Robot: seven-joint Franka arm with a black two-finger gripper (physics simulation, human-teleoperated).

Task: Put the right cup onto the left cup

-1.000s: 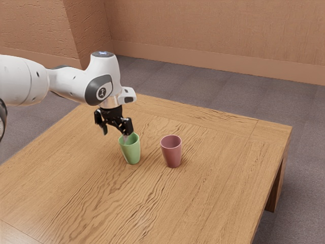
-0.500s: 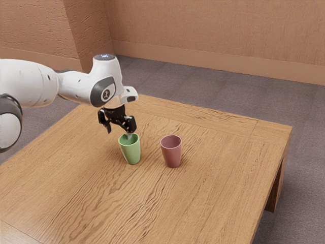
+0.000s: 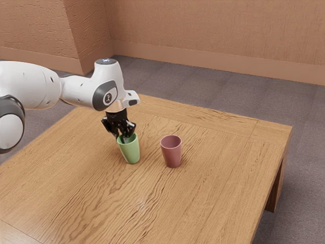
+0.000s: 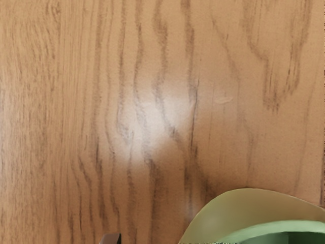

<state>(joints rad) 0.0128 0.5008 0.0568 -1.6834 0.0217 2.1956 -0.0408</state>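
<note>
The claw is low at the mouth of the green cup, and I cannot tell if it is open or closed. This cup is on the worktop. The red cup stands upright near it, apart, more to the exterior view's right.

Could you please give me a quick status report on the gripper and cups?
Gripper at the rim of the green cup. Red cup upright on the table, apart from it. Cups not stacked. No obstacle seen between them.
</note>
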